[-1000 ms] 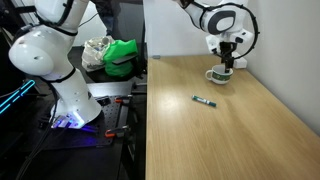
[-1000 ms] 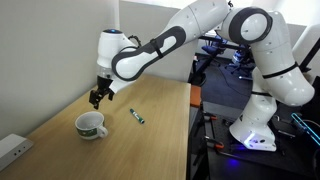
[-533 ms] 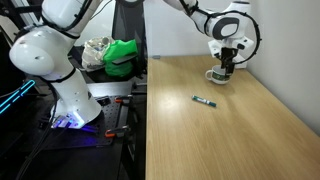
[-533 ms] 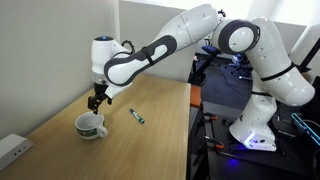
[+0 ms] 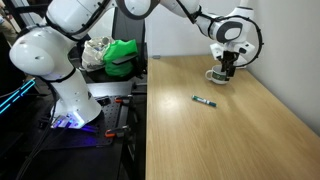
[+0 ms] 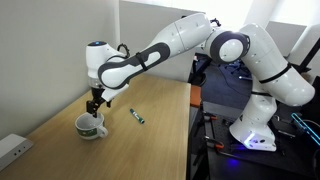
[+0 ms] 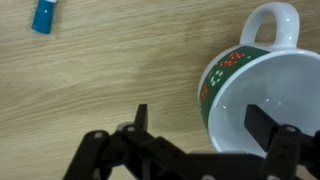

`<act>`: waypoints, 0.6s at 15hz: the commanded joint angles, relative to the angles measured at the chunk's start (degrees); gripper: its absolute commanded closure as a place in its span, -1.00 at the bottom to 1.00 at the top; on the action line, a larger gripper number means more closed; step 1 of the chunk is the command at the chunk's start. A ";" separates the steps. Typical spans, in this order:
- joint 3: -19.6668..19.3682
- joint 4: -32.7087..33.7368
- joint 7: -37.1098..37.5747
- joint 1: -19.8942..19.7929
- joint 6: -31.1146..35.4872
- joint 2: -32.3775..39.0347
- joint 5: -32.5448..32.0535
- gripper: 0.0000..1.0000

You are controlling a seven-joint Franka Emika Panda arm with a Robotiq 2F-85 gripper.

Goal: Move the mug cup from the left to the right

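The mug cup [image 7: 262,85] is a low white cup with a green band and a small handle. It stands on the wooden table in both exterior views [image 5: 219,76] [image 6: 91,127]. My gripper [image 7: 205,118] is open right above it. One finger hangs over the cup's inside, the other is outside its rim on the table side. The gripper also shows in both exterior views [image 5: 228,69] [image 6: 95,107], just above the cup's rim. It holds nothing.
A dark marker pen with a blue end [image 5: 205,101] [image 6: 137,116] lies on the table [image 5: 230,130] a short way from the cup; its blue tip shows in the wrist view [image 7: 43,16]. A white wall runs along the table's far side. A green and white bundle [image 5: 118,56] lies off the table.
My gripper has come down from higher above the cup to straddling its rim. The cup and the pen have not moved.
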 commanded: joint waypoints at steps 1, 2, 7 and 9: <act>-0.74 6.52 -0.08 0.71 -4.75 3.49 0.14 -0.72; -0.75 7.48 -0.08 0.74 -5.32 4.09 0.11 -0.37; -0.69 11.27 -0.20 0.87 -7.41 6.36 0.10 0.40; -0.62 12.40 -0.33 0.86 -7.91 7.04 0.16 0.71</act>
